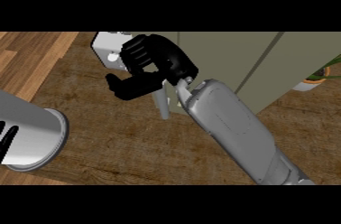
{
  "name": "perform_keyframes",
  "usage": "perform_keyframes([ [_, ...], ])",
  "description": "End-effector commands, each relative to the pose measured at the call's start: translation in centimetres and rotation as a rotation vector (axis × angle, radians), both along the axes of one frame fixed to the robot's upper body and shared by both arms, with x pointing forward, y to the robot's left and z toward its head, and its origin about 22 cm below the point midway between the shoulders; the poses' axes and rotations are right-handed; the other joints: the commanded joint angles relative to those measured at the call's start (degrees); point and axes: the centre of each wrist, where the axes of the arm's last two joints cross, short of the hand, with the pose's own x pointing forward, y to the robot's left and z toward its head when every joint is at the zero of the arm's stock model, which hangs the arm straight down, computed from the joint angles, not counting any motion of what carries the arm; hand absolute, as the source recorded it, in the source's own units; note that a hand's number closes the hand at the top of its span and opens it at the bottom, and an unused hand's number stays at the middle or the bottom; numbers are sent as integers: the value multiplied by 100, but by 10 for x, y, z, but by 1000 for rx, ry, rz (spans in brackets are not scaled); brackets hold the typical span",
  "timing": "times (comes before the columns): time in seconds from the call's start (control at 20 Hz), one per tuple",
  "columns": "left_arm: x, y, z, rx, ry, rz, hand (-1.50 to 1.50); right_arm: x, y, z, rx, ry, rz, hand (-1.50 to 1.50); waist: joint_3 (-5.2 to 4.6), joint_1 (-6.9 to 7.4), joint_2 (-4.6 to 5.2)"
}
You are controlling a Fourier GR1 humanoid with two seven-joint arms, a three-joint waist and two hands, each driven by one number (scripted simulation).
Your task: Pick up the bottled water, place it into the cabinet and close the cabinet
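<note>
My right hand [154,60] is raised in front of the grey-green cabinet [220,56], with its forearm [230,123] coming in from the lower right. The fingers [143,49] are half bent and the thumb [130,86] is spread well below them, with nothing between them. A white object [108,49], which looks like the bottled water, shows just left of and behind the fingers, partly hidden. The thumb does not touch it. A thin grey upright strip [163,105], maybe a door's edge, stands right under the hand.
A grey metal cylinder fills the left edge, my left hand [6,133] showing only as straight fingers at the border, at rest. A potted plant [314,78] stands at the right by the cabinet. Brown floor [146,151] spreads below.
</note>
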Motion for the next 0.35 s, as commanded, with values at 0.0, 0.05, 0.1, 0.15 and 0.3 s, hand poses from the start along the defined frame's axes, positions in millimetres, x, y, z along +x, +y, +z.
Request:
perform_keyframes([
  [0.0,4,7,7,11,-27,18,-150,33,-9,20,127,-16,-208,-150,-17,-22,152],
  [0.05,-1,11,2,14,4,27,-150,34,-12,18,165,3,-221,-150,-15,-71,147],
  [0.1,-1,10,0,15,-1,21,-150,34,-9,13,153,8,-222,-150,-21,-28,169],
  [0.15,1,11,4,15,-17,38,-150,34,-5,17,152,5,-222,-150,-18,-95,131],
  [0.3,-2,10,6,17,-8,24,-150,35,-2,17,184,1,-226,-150,-13,-53,148],
])
